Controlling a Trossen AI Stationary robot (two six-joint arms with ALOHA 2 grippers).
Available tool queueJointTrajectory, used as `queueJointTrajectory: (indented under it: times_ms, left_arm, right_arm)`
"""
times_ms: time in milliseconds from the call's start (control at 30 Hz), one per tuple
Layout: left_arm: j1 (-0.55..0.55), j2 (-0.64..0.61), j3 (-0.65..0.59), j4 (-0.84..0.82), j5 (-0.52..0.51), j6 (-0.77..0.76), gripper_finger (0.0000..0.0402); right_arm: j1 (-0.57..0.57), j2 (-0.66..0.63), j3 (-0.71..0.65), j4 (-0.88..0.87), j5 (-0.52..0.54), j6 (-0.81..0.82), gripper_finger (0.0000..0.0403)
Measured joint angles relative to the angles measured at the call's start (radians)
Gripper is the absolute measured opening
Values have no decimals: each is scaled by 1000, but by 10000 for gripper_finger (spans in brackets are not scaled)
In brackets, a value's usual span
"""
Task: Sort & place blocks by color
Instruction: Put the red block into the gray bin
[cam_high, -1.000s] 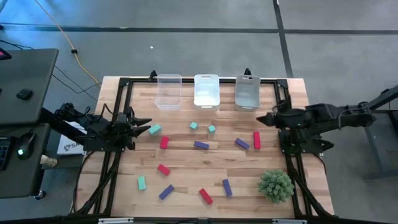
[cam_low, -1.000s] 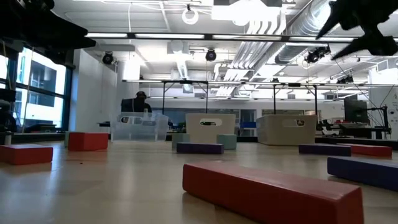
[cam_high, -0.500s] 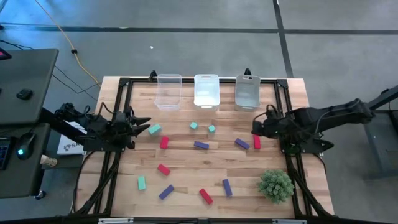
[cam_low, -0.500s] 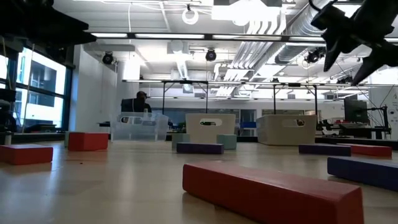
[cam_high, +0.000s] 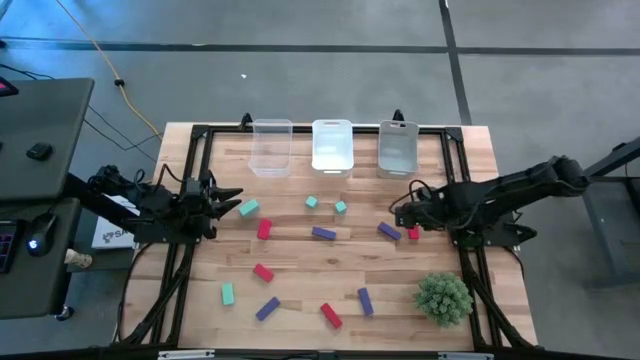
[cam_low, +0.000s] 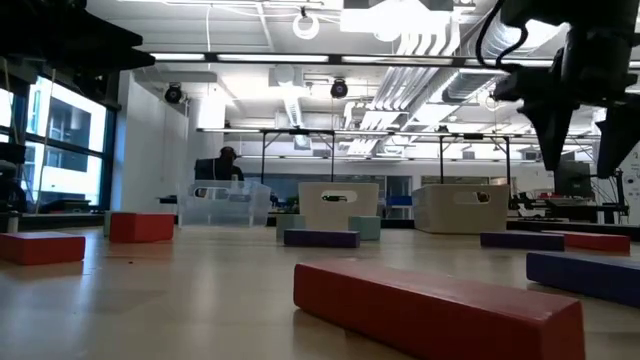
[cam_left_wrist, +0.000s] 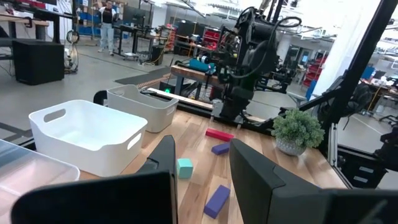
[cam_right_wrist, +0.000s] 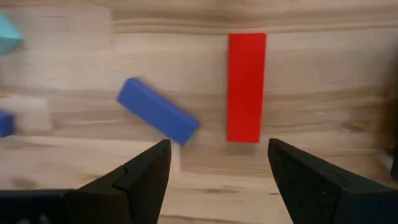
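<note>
Wooden surface (cam_high: 300, 265) is filling the high view's middle, blocks (cam_high: 323, 233) lying scattered below three bins (cam_high: 332, 146); right claw (cam_high: 402, 214) is hanging mid-right, left claw (cam_high: 232, 201) mid-left. Right wrist view is showing fingers (cam_right_wrist: 146, 174) apart above a red block (cam_right_wrist: 245, 87) at upper center. Left claw's state: slightly open.

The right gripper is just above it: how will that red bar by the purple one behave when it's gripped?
The red bar looks solid with flat faces and square edges, so it is probably stiff and should not roll. It lies flat on the table, so tipping seems unlikely. The open right gripper could probably span its narrow width.
</note>
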Motion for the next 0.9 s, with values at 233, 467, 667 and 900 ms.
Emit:
queueJointTrajectory:
  times_ms: [233, 467, 667, 900]
  left_arm:
    - [0, 0, 0, -1, 0, 0, 71]
    - [0, 0, 0, -1, 0, 0, 71]
    - [0, 0, 0, -2, 0, 0, 71]
    - [0, 0, 0, -2, 0, 0, 71]
  right_arm:
    - [0, 124, 0, 0, 0, 0, 259]
    - [0, 221, 0, 4, 1, 3, 259]
    - [0, 291, -1, 10, 1, 29, 259]
    - [0, 365, -1, 46, 1, 29, 259]
